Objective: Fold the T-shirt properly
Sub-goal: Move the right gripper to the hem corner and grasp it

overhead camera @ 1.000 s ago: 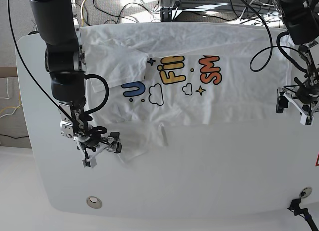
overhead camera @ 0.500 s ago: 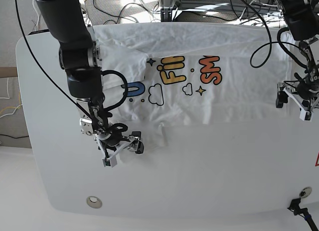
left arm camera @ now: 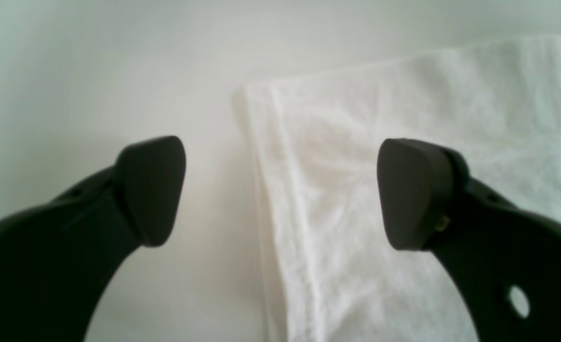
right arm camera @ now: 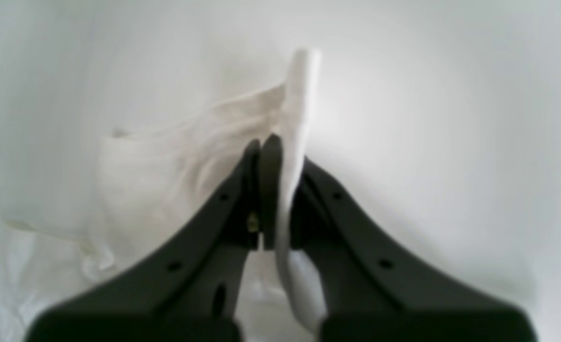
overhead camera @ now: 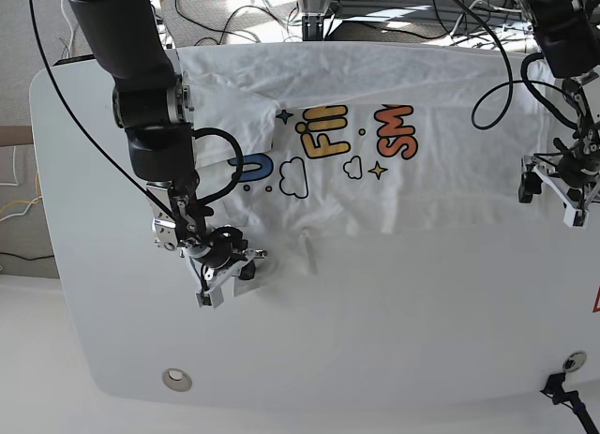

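The white T-shirt (overhead camera: pixel 441 195) lies spread across the white table (overhead camera: pixel 375 340), its colourful print (overhead camera: pixel 323 143) facing up near the middle. My right gripper (overhead camera: pixel 234 273) sits at the shirt's lower left edge. The right wrist view shows that gripper (right arm camera: pixel 273 147) shut on a raised fold of the T-shirt (right arm camera: pixel 299 95). At the shirt's right edge my left gripper (overhead camera: pixel 553 198) hovers open. In the left wrist view it (left arm camera: pixel 283 192) straddles the T-shirt's hem (left arm camera: pixel 404 95), one fingertip (left arm camera: pixel 152 190) over bare table, nothing held.
Cables and frame parts crowd the table's far edge (overhead camera: pixel 309 12). A round metal fitting (overhead camera: pixel 175 379) is set into the table at the front left. A black connector (overhead camera: pixel 562 387) and a red mark (overhead camera: pixel 596 301) sit at the right edge.
My right arm moved right onto the shirt's lower left edge and its jaws closed on a fold of fabric. The left gripper has barely moved and stays open.
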Controlling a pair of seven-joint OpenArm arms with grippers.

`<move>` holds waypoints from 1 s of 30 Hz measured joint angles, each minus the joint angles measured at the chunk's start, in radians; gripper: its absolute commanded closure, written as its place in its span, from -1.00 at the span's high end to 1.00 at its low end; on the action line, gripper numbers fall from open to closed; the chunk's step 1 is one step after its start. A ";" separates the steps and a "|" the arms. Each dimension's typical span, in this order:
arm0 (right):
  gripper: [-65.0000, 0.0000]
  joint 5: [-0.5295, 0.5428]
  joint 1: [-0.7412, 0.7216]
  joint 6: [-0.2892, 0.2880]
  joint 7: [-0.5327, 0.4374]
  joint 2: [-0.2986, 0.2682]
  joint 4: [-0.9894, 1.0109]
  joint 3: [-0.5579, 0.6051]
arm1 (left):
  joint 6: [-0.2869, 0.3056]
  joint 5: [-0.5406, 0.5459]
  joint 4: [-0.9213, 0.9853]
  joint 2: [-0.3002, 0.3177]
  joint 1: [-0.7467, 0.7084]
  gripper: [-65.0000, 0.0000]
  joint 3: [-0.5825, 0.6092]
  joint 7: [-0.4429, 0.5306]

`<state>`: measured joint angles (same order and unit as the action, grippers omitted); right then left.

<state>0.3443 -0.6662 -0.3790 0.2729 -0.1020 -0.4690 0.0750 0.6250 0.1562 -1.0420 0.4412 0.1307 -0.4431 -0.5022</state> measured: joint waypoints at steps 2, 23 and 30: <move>-1.00 0.000 0.000 -0.007 0.002 -0.003 0.001 0.001 | -0.006 0.000 0.082 -0.002 0.033 0.85 0.004 -0.006; -1.00 0.000 0.055 -0.006 0.008 -0.003 -0.064 0.001 | -0.003 0.002 0.177 0.000 0.139 0.77 0.143 0.054; -1.00 0.000 0.085 -0.007 0.005 -0.004 -0.126 0.001 | -0.003 0.005 0.176 0.000 0.138 -0.78 0.143 0.054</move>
<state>0.3443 -0.5808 -0.3859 0.2775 -0.1059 -0.5945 0.0757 0.6216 0.1608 -0.8658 0.4412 0.2691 -0.3000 -0.4480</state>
